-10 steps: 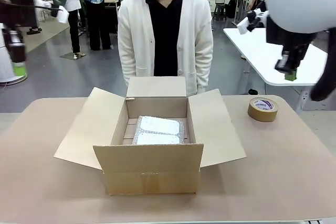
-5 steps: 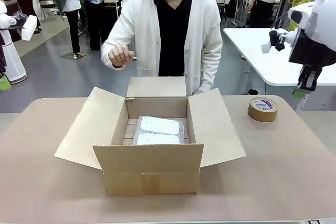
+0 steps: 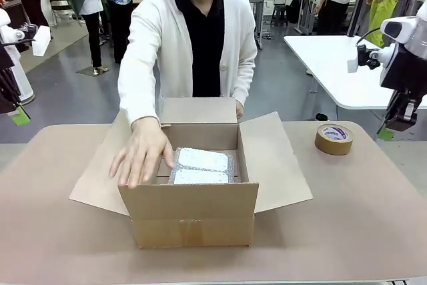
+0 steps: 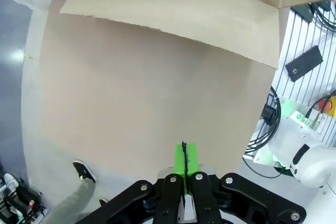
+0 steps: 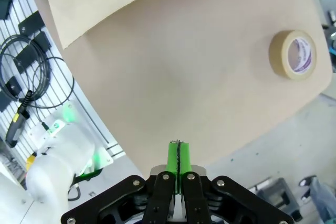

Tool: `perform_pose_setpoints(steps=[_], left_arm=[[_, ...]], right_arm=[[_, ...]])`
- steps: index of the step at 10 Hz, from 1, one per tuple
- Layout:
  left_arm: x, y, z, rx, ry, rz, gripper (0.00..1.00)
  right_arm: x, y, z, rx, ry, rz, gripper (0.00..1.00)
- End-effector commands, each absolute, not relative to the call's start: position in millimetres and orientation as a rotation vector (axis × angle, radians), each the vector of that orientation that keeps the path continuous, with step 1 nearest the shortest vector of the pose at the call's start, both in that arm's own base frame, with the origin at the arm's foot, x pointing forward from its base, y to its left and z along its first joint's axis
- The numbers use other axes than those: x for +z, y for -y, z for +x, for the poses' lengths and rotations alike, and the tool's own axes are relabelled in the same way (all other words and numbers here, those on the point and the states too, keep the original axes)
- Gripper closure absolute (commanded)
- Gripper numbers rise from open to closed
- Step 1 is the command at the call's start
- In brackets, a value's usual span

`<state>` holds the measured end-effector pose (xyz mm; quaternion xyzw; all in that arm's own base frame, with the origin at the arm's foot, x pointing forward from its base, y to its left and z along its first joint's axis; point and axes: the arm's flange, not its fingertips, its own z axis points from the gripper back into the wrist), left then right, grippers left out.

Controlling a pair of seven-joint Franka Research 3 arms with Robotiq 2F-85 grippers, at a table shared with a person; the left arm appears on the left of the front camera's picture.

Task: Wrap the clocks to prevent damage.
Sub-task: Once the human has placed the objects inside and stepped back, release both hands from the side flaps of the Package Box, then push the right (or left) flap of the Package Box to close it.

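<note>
Pinched shut on nothing, left gripper (image 4: 184,157) and right gripper (image 5: 178,155) hang outboard (left and right of the box (image 3: 193,215)); reaching in risks striking the person's hand (image 3: 141,155) at its left wall.

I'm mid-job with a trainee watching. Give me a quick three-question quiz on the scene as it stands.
1. True or false: the left gripper and the right gripper are both shut.
2. How many wrapped bundles lie in the box?
3. Where is the tape? A in the box; B on the table, to the robot's right of the box; C in a gripper.

Key: 1 true; 2 two; 3 B.
</note>
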<state>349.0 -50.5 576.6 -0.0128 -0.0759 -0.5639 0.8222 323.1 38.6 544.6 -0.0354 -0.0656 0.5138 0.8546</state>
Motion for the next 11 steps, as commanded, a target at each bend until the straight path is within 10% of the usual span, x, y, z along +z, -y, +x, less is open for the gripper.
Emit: perform_pose_setpoints(steps=[1, 11], left_arm=[[578.0, 51.8, 349.1, -1.207, 0.159, -0.015, 0.99], [578.0, 51.8, 349.1, -1.207, 0.159, -0.015, 0.99]], right_arm=[[545.4, -38.6, 324.0, 1.077, 0.148, -0.081, 0.99], [545.4, -38.6, 324.0, 1.077, 0.148, -0.081, 0.99]])
